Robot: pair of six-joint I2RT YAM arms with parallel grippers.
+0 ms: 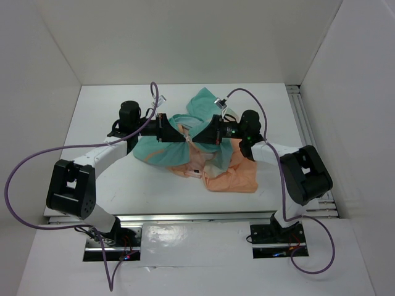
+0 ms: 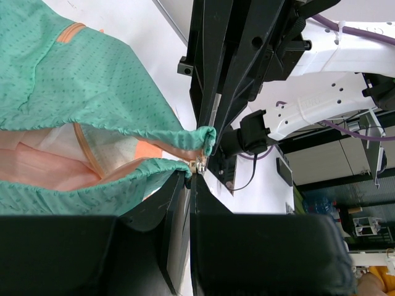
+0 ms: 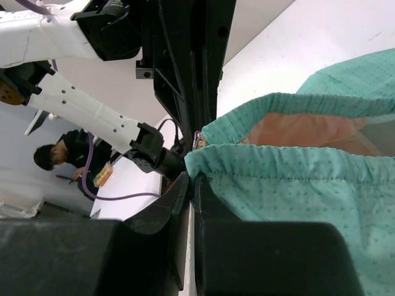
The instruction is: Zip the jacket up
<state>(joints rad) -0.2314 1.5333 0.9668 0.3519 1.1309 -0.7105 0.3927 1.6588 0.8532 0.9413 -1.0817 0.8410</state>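
Where the white tabletop (image 1: 92,117) is bare on the left, the left arm (image 1: 99,154) reaches in toward the middle. The left claw (image 1: 182,139) is squeezed tight on the jacket (image 1: 200,105), pinching 1 green hem right at its end. In the left wrist view, a small shiny zip bit (image 2: 199,164) sits just at the tips of that claw. The 2 green hems come together there. Further back a gap opens between them, and peach cloth and an orange seam (image 2: 85,148) show inside it. The jacket lies bunched in the middle of the tabletop. It is green on its far and left parts and peach on its near right part. The right claw (image 1: 197,140) points straight at the left claw, and the 2 nearly touch tip to tip. It is squeezed tight on the jacket too, holding the end of the other green hem. The right arm (image 1: 302,172) bends back toward the right edge of the tabletop.
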